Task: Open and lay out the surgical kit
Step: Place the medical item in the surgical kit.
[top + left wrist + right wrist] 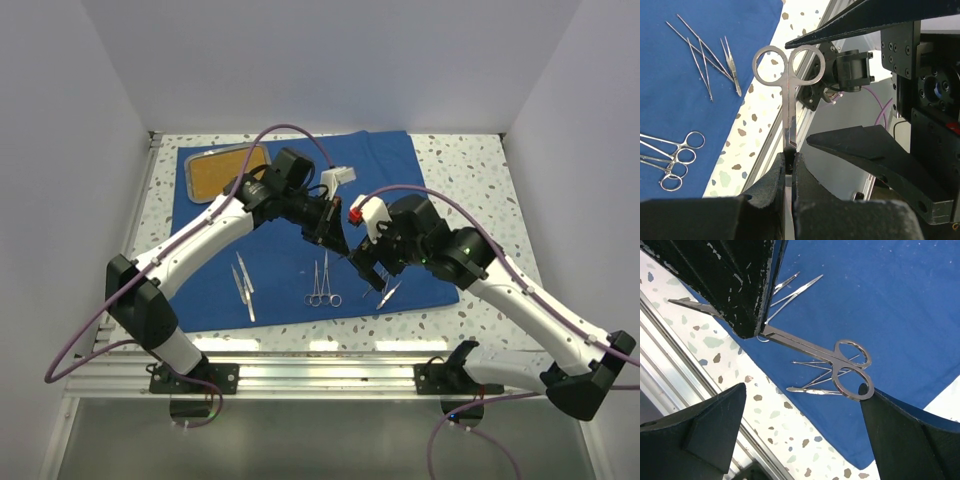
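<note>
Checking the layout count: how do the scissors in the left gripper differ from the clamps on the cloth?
The scissors are in the air, pinched at the blade end by the left gripper, with the rings pointing away from it. The clamps lie flat on the blue cloth, untouched. The scissors are a single piece; the clamps are a pair lying side by side. Both are silvery steel with two finger rings.

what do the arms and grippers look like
The left arm and right arm are white tubular links with black joint housings, and a purple cable loops along each. The right one shows a green light and a red part by its wrist. The left gripper and right gripper have matte black wedge-shaped fingers, and the left's are scuffed with white flecks.
</note>
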Controlling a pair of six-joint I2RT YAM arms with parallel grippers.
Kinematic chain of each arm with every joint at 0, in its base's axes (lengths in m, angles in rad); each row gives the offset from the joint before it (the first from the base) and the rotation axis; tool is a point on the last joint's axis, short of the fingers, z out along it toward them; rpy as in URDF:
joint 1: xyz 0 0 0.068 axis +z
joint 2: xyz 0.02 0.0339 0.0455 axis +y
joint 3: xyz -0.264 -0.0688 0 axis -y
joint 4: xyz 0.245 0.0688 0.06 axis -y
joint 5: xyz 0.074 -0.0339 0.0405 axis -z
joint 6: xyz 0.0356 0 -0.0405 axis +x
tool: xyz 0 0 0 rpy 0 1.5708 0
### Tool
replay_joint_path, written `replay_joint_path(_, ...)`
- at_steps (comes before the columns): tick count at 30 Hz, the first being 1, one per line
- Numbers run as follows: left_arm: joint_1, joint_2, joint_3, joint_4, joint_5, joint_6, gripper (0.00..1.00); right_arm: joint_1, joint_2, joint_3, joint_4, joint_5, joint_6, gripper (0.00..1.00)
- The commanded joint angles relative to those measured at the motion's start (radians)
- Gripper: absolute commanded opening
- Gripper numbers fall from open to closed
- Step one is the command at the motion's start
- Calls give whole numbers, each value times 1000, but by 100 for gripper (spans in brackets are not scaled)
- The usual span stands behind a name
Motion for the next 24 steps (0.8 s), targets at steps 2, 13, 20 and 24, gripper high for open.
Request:
replay_joint_path(2,-13,-14,26,6,46,-10,0,28,5,28,43,37,-32,98)
replay_joint_path(13,-39,-46,-9,-17,39,-23,0,42,-42,-20,71,185,-61,98)
replay_joint_path(20,-45,-58,6,15,98,-47,0,42,-64,-51,88,148,-57,98)
replay_joint_path(24,-63,-34,31,0,89,-47,0,42,-68,-49,95,136,-55,97)
